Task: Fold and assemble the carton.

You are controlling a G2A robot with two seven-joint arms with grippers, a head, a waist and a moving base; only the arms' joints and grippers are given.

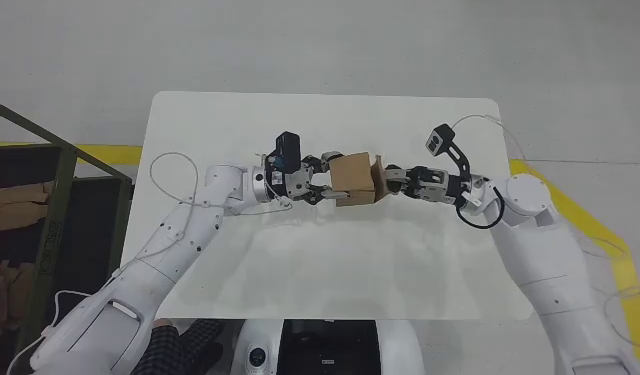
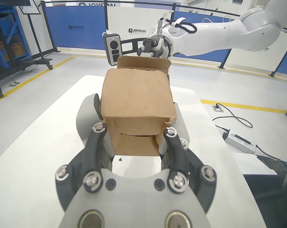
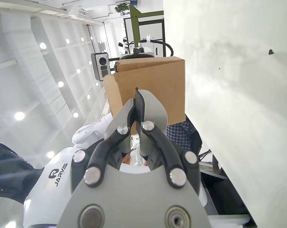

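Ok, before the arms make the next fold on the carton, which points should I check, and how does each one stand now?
1. Left gripper holds the carton: it clamps both side walls, ok.
2. Right gripper has cardboard in its grip: shut at the carton's far end, cannot tell.
3. Far-end flap folded in: it stands up unfolded, not ok.
4. Near end shut flush: its flaps sit pushed inward with a slit between them, not ok.
5. Carton rests on the table: cannot tell.
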